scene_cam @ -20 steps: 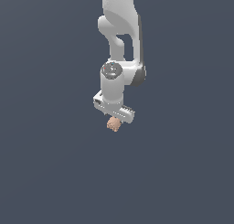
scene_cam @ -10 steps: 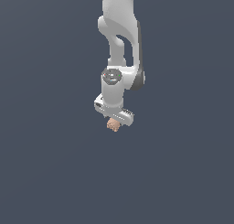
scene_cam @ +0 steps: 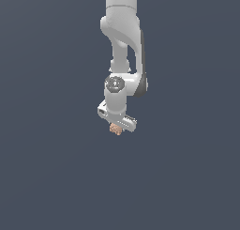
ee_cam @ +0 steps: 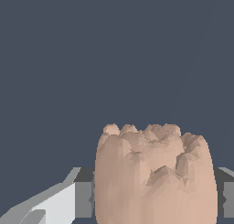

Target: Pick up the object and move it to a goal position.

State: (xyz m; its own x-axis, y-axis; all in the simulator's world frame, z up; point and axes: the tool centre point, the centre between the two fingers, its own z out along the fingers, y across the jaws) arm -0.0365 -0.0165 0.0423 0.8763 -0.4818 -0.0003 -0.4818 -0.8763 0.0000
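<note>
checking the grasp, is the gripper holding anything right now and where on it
No: the gripper is open around the pinkish-tan lumpy object, its fingers standing at the object's two opposite sides, with the bumpy end sticking out past them.

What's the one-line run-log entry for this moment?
phase: lower over object | gripper: open around object | object: pinkish-tan lumpy blob between fingers | goal: no marker visible | surroundings: plain grey
</note>
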